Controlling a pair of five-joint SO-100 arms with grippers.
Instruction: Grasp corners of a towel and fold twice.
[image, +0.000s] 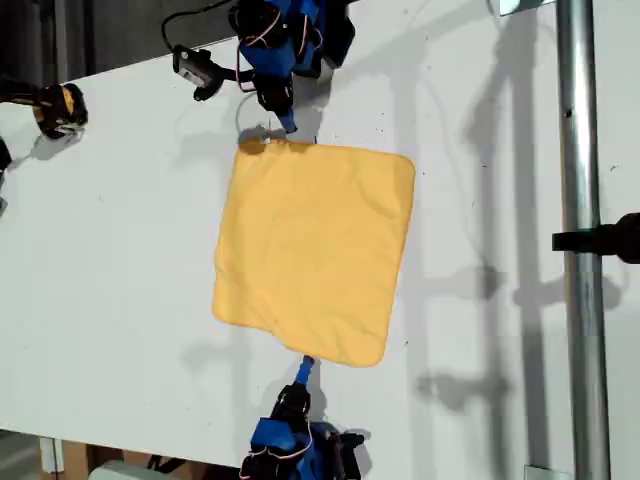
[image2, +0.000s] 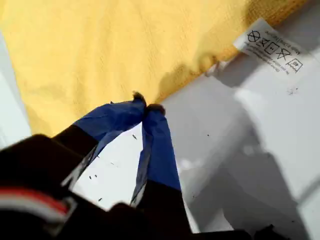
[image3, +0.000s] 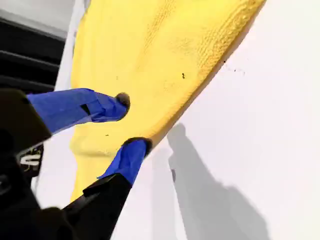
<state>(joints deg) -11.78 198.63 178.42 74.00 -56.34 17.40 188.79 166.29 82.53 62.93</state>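
The yellow-orange towel (image: 310, 245) lies spread flat on the white table (image: 120, 230). Its white tag (image2: 272, 45) sticks out by the far corner (image: 248, 150) on the exterior view's left. My first gripper (image: 289, 126) (image2: 145, 108) hovers at the towel's far edge (image2: 100, 55), fingers shut tip to tip, with no cloth seen between them. My second gripper (image: 305, 368) (image3: 129, 125) is open at the near edge (image3: 150, 60). One fingertip (image3: 121, 102) is over the cloth and the other (image3: 136, 147) is right at its edge. The near corner (image: 372, 356) lies just to the exterior view's right of it.
A metal pole (image: 577, 240) with a black clamp (image: 605, 240) runs down the exterior view's right. A black and yellow object (image: 58, 106) sits at the far left of that view, with a black cable plug (image: 196, 70) near the first arm's base. The table's near edge (image: 60, 435) shows at lower left.
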